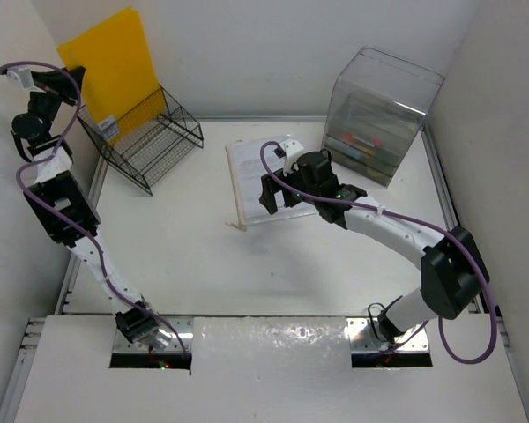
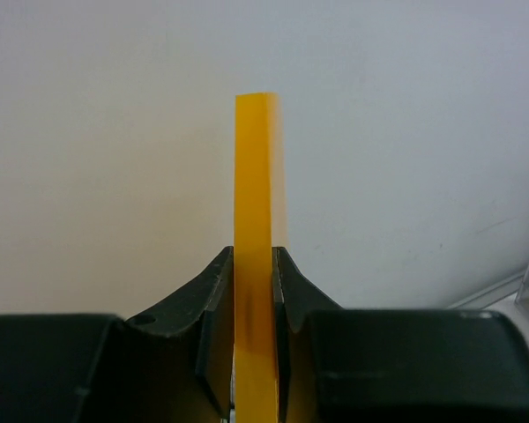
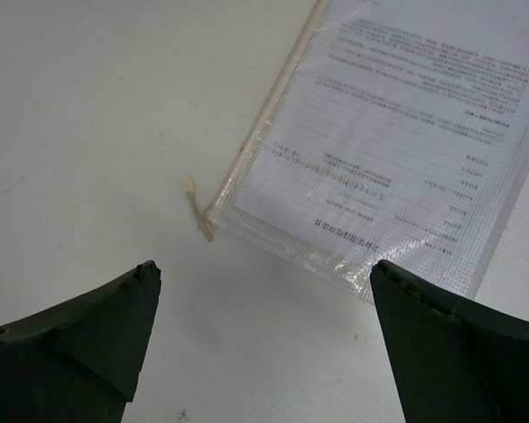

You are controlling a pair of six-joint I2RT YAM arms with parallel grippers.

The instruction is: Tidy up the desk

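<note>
The white desk [image 1: 212,256] carries a clear mesh zip pouch [image 1: 251,167] with a printed sheet inside, lying near its middle back. My right gripper [image 1: 278,201] hovers over the pouch's near edge. In the right wrist view it [image 3: 263,269] is open and empty, with the pouch [image 3: 397,132] and its zipper pull [image 3: 194,203] just beyond the fingertips. My left gripper [image 1: 69,77] is raised at the far left and shut on a yellow folder [image 1: 110,62]. The left wrist view shows the folder [image 2: 254,176] edge-on between the closed jaws of the gripper [image 2: 254,264].
A black wire rack [image 1: 150,137] stands at the back left, just below the yellow folder. A clear plastic drawer box [image 1: 379,115] stands at the back right. Silver rails [image 1: 445,203] edge the desk, with white walls close around it.
</note>
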